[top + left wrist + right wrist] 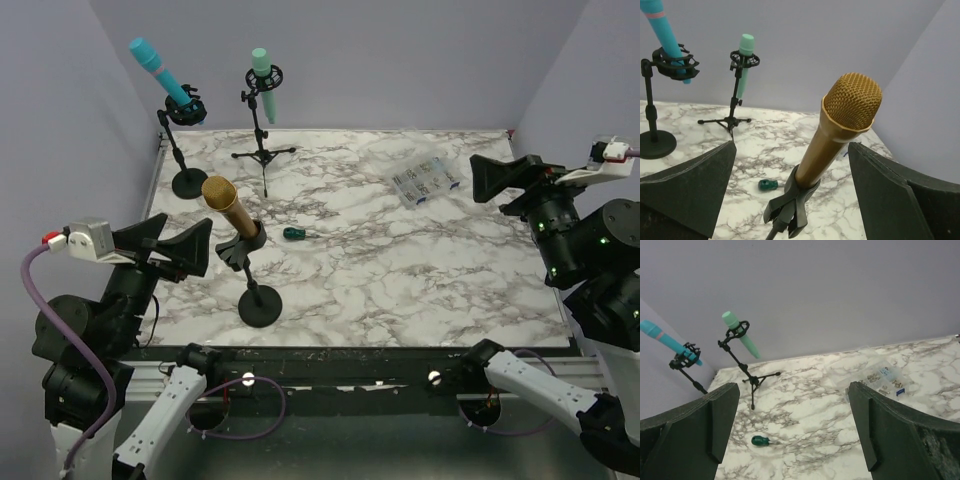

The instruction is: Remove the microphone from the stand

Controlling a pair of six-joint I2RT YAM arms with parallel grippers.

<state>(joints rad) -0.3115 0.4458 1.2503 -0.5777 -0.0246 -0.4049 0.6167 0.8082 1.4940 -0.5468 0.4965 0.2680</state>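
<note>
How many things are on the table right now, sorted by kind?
Mics: 3 (gold mic, blue mic, mint mic)
Stands: 3 (near stand, left stand, tripod stand)
Small green tool: 1
Parts box: 1
Total: 8

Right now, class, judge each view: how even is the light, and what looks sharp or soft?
Top external: soft, even light, no glare on the marble table. Left wrist: the gold microphone is crisp, mesh showing. Right wrist: the near fingers are dark, the far tripod stand sharp.
</note>
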